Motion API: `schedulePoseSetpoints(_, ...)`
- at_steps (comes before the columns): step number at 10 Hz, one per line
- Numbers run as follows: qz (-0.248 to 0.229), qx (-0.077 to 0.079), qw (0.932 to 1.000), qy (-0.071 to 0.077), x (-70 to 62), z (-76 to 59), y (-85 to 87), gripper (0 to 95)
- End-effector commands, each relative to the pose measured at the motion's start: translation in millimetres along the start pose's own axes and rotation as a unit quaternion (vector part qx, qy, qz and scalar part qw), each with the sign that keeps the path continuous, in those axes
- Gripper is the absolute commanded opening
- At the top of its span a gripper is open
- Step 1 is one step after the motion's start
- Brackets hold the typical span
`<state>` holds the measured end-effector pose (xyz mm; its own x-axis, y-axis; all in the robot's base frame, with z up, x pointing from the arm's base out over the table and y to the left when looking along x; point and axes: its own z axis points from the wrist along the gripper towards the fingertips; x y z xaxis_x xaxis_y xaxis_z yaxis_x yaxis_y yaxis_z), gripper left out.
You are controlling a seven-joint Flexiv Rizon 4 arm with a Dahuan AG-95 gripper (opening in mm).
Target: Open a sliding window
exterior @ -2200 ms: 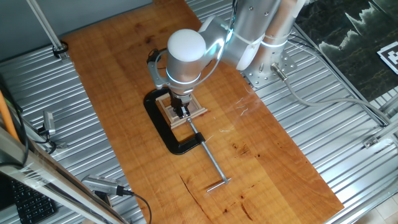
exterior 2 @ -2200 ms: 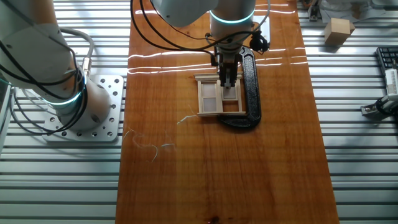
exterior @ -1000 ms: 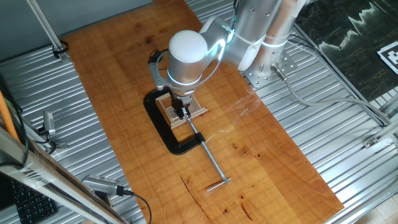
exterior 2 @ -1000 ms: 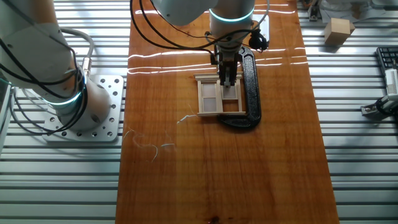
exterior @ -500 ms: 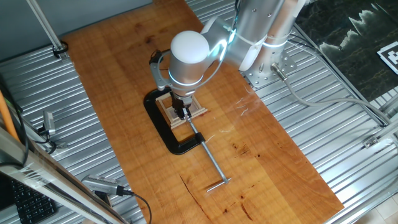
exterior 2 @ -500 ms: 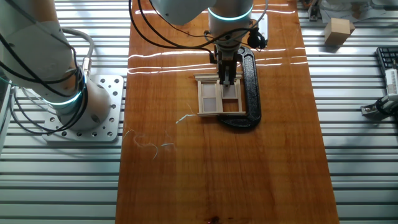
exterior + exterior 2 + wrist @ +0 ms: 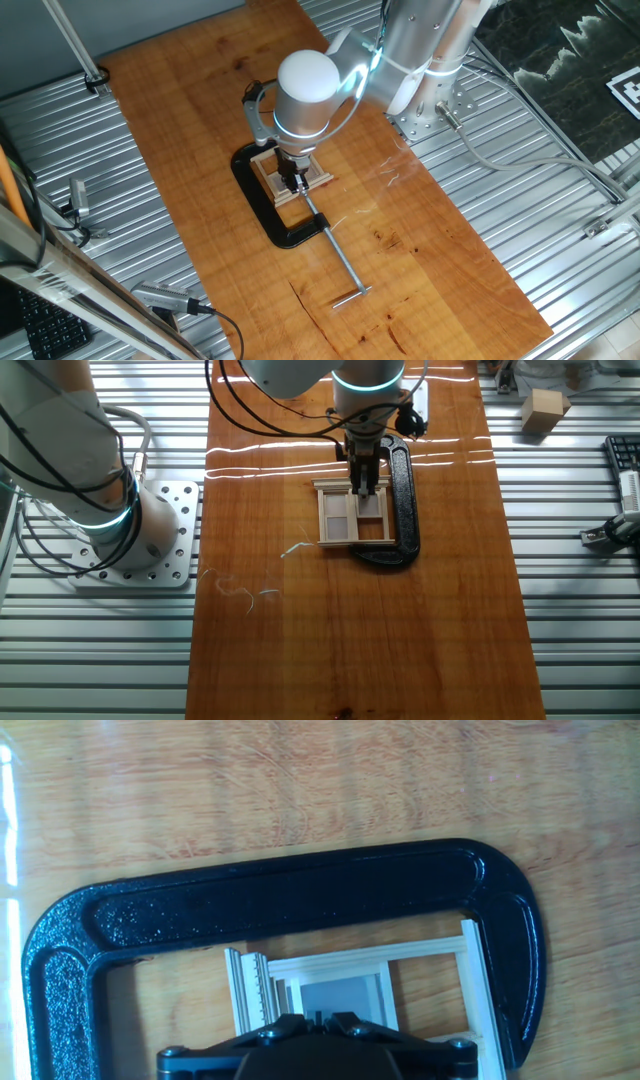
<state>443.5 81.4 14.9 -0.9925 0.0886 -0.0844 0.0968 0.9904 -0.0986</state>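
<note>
Just gripper (image 7: 362, 490) over sliding window (image 7: 352, 516), clamp-ringed (image 7: 404, 500).

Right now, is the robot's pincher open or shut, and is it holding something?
Gripper: fingers down on the sliding window, inside the black clamp; they are shut, and no grasp is visible.

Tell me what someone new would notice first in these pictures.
Probably the black C-clamp in the middle of the wooden table, curving around a small light-wood sliding window. The gripper comes straight down onto the window; its fingers are shut.
</note>
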Motion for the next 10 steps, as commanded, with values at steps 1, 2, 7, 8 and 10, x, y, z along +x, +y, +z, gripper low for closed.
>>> schedulePoseSetpoints(1, 0.0, -0.001, 1.0, -0.001, 1.7, 9.4, 1.4, 0.0)
schedulePoseSetpoints(2, 0.002, -0.001, 1.0, -0.002, 2.0, 9.4, 2.0, 0.0)
schedulePoseSetpoints(7, 0.001, -0.001, 1.0, -0.007, 2.9, 10.1, 3.7, 0.0)
schedulePoseSetpoints(8, 0.001, -0.001, 1.0, -0.008, 3.0, 10.2, 3.7, 0.0)
schedulePoseSetpoints(10, -0.004, 0.005, 1.0, -0.007, 3.1, 10.5, 3.8, 0.0)
